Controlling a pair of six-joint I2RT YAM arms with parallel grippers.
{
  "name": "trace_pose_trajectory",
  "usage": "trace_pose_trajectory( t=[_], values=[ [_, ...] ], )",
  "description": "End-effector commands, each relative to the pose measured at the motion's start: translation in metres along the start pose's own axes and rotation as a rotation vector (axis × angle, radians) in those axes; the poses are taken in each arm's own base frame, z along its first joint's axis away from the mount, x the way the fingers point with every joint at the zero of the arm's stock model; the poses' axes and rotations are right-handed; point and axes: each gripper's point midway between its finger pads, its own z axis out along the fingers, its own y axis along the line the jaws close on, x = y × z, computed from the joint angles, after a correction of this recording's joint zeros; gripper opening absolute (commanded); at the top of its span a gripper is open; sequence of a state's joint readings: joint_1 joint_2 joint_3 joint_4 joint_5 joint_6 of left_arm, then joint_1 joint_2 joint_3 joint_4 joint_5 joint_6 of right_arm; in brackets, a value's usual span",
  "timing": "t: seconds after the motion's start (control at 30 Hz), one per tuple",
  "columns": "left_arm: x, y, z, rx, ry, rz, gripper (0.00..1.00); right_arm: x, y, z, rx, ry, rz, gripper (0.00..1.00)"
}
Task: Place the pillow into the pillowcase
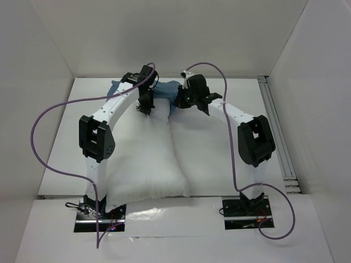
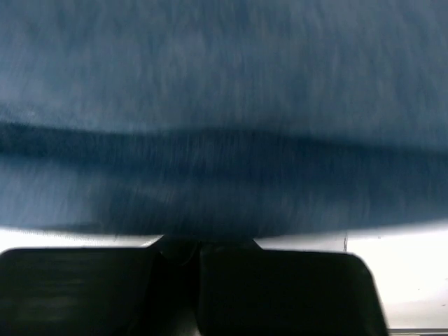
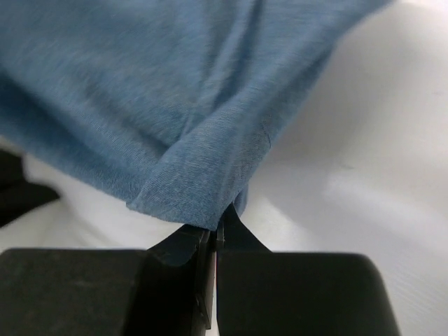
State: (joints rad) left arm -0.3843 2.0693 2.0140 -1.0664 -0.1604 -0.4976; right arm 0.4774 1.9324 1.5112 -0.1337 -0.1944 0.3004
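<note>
The plump white pillow (image 1: 148,159) lies across the middle of the table. The blue pillowcase (image 1: 164,90) is bunched at the pillow's far end, between the two wrists. My left gripper (image 1: 145,107) points down at the near left edge of the cloth. In the left wrist view the blurred pillowcase (image 2: 224,105) fills the frame, and the left gripper (image 2: 199,245) is shut where the cloth meets its tips. My right gripper (image 3: 215,227) is shut on a folded edge of the pillowcase (image 3: 175,105), just above the pillow (image 3: 350,175).
White walls enclose the table on three sides. A metal rail (image 1: 279,137) runs along the right edge. Purple cables (image 1: 49,115) loop out from both arms. The two arm bases sit at the near edge, close to the pillow's near side.
</note>
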Motion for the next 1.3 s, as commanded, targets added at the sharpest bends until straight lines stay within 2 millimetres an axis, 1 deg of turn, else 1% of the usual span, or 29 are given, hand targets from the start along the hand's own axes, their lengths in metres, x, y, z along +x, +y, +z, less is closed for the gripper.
trace_pose_trajectory(
  t=[0.0, 0.03, 0.07, 0.1, 0.13, 0.2, 0.27, 0.3, 0.33, 0.37, 0.4, 0.43, 0.47, 0.53, 0.57, 0.63, 0.67, 0.73, 0.8, 0.83, 0.87, 0.93, 0.97, 1.07, 1.1, 1.13, 1.2, 1.23, 1.27],
  values=[
    [-0.024, 0.018, 0.019, -0.07, -0.067, -0.056, 0.0, -0.019, 0.054, -0.059, -0.253, 0.016, -0.102, 0.0],
    [-0.025, 0.02, 0.019, -0.08, -0.071, -0.056, 0.0, -0.023, 0.063, -0.07, -0.32, 0.01, -0.136, 0.0],
    [-0.028, 0.019, 0.017, -0.075, -0.082, -0.058, 0.0, -0.02, 0.069, -0.078, -0.354, 0.021, -0.151, 0.0],
    [-0.03, 0.024, 0.017, -0.087, -0.086, -0.066, 0.0, -0.028, 0.072, -0.091, -0.374, 0.0, -0.169, 0.0],
    [-0.03, 0.024, 0.017, -0.087, -0.086, -0.066, 0.0, -0.025, 0.073, -0.095, -0.382, 0.013, -0.18, 0.0],
    [-0.031, 0.028, 0.018, -0.084, -0.083, -0.076, 0.0, -0.01, 0.055, -0.099, -0.3, 0.069, -0.154, 0.0],
    [-0.036, 0.024, 0.016, -0.065, -0.095, -0.079, 0.0, 0.012, 0.032, -0.101, -0.18, 0.101, -0.09, 0.01],
    [-0.036, 0.024, 0.016, -0.065, -0.095, -0.079, 0.0, 0.023, 0.024, -0.101, -0.142, 0.117, -0.063, 0.15],
    [-0.036, 0.021, 0.018, -0.054, -0.09, -0.078, 0.0, 0.034, 0.012, -0.101, -0.098, 0.133, -0.03, 0.18],
    [-0.035, 0.02, 0.018, -0.045, -0.086, -0.078, 0.0, 0.058, -0.008, -0.1, -0.001, 0.174, 0.036, 0.21],
    [-0.035, 0.02, 0.018, -0.045, -0.086, -0.078, 0.0, 0.066, -0.022, -0.1, 0.064, 0.185, 0.071, 0.22],
    [-0.037, 0.017, 0.016, -0.029, -0.089, -0.079, 0.0, 0.072, -0.031, -0.1, 0.116, 0.194, 0.095, 0.08],
    [-0.039, 0.014, 0.016, -0.014, -0.094, -0.069, 0.0, 0.075, -0.043, -0.101, 0.186, 0.189, 0.118, 0.05],
    [-0.04, 0.012, 0.011, 0.001, -0.098, -0.07, 0.0, 0.071, -0.039, -0.104, 0.186, 0.173, 0.156, 0.03],
    [-0.04, 0.012, 0.011, 0.001, -0.098, -0.07, 0.0, 0.063, -0.024, -0.102, 0.159, 0.145, 0.138, 0.06],
    [-0.042, 0.012, 0.005, 0.009, -0.116, -0.072, 0.0, 0.046, -0.008, -0.102, 0.156, 0.072, 0.11, 0.09],
    [-0.039, 0.013, 0.007, 0.005, -0.108, -0.071, 0.0, 0.041, 0.012, -0.1, 0.123, 0.037, 0.088, 0.15],
    [-0.041, 0.013, 0.003, 0.008, -0.116, -0.063, 0.0, 0.028, 0.027, -0.097, 0.114, -0.011, 0.063, 0.27],
    [-0.042, 0.013, -0.001, 0.012, -0.124, -0.064, 0.0, 0.014, 0.039, -0.083, 0.124, -0.057, 0.041, 0.39],
    [-0.042, 0.013, -0.001, 0.012, -0.124, -0.064, 0.0, 0.01, 0.041, -0.076, 0.136, -0.074, 0.045, 0.45],
    [-0.041, 0.013, 0.001, 0.012, -0.124, -0.064, 0.0, 0.003, 0.044, -0.062, 0.147, -0.102, 0.039, 0.45],
    [-0.041, 0.013, 0.001, 0.012, -0.124, -0.064, 0.0, -0.006, 0.037, -0.048, 0.192, -0.129, 0.039, 0.45],
    [-0.043, 0.013, -0.003, 0.015, -0.133, -0.065, 0.0, -0.011, 0.04, -0.033, 0.206, -0.136, 0.035, 0.44],
    [-0.04, 0.012, -0.001, 0.02, -0.121, -0.055, 0.0, -0.016, 0.026, -0.012, 0.291, -0.12, 0.002, 0.42],
    [-0.04, 0.012, -0.001, 0.02, -0.121, -0.055, 0.0, -0.016, 0.023, 0.003, 0.312, -0.103, -0.013, 0.42],
    [-0.04, 0.012, -0.001, 0.02, -0.121, -0.055, 0.0, -0.017, 0.019, 0.009, 0.332, -0.098, -0.034, 0.42],
    [-0.04, 0.012, -0.001, 0.02, -0.121, -0.055, 0.0, -0.019, 0.018, 0.022, 0.333, -0.096, -0.054, 0.46],
    [-0.04, 0.012, -0.001, 0.02, -0.121, -0.055, 0.0, -0.019, 0.026, 0.027, 0.312, -0.098, -0.07, 0.47],
    [-0.04, 0.012, -0.001, 0.02, -0.121, -0.055, 0.0, -0.019, 0.026, 0.03, 0.312, -0.097, -0.07, 0.5]
  ],
)
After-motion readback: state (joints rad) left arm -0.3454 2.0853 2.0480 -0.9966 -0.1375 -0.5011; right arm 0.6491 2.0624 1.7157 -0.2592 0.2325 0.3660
